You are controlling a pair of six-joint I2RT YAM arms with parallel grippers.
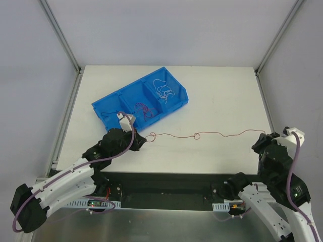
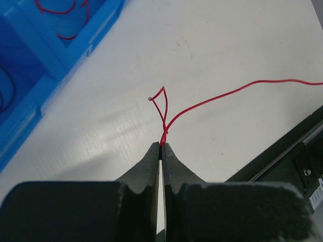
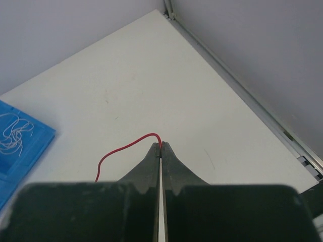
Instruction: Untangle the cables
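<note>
— The left claw (image 2: 161, 145) and right claw (image 3: 161, 145) are each clamped shut on an end of the red wire (image 2: 163, 126). Why?
— Likely to stretch it across the worktop (image 1: 217, 101), clear of the blue bin (image 1: 106, 108), so its middle loop (image 1: 198, 135) pulls out.

One view overhead, two at the wrists.
We look down from high behind the near edge on the whole table (image 1: 212, 101). Our wrist views ride close behind the left gripper (image 2: 161, 146) and right gripper (image 3: 161, 145), low, looking along the tabletop. All three share the red cable (image 1: 198, 135) and the blue bin (image 1: 128, 98).
</note>
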